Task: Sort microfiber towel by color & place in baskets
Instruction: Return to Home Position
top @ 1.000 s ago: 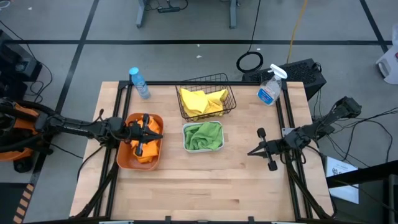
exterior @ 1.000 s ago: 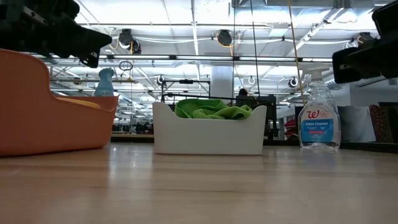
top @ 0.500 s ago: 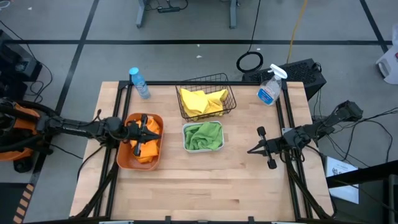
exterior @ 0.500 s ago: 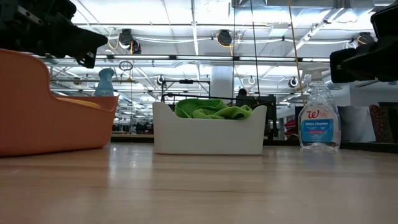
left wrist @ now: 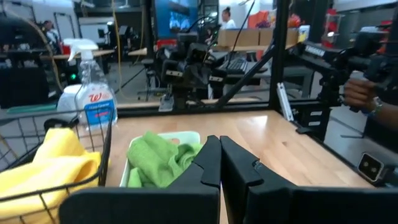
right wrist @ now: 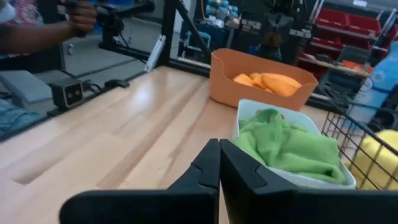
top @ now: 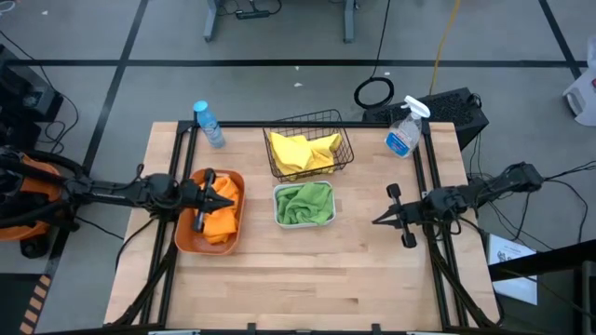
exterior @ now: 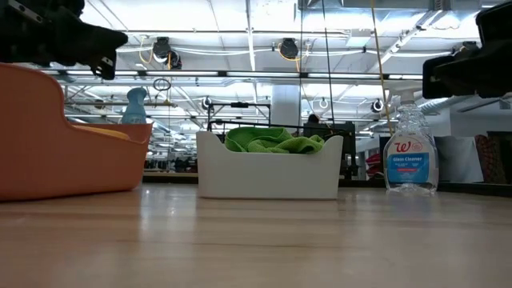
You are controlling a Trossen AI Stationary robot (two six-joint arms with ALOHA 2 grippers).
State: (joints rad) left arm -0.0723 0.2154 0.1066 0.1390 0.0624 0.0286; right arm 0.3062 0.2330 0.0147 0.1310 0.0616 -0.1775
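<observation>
- Taking 12 o'clock as the far edge of the table (top: 307,279) seen from above, your left gripper (top: 225,198) hangs over the orange tub (top: 191,244) at 9 o'clock. Its fingers are pressed together, narrow, holding nothing.
- Your right gripper (top: 376,221) sits above bare wood at 3 o'clock, pointing towards the middle. Its fingers are also squeezed narrow and hold nothing.
- The orange towels (top: 221,219) lie inside the orange tub.
- The white bin (exterior: 268,178) stands at the table's middle, just at 3 o'clock of the tub, with the green towel (top: 303,203) bunched inside it.
- The black wire basket (top: 307,126) stands at 12 o'clock of the bin, close against it, holding the yellow towel (top: 300,154).
- A spray bottle (top: 403,136) stands upright near the 1 o'clock corner, and a water bottle (top: 209,124) near the 11 o'clock corner.
</observation>
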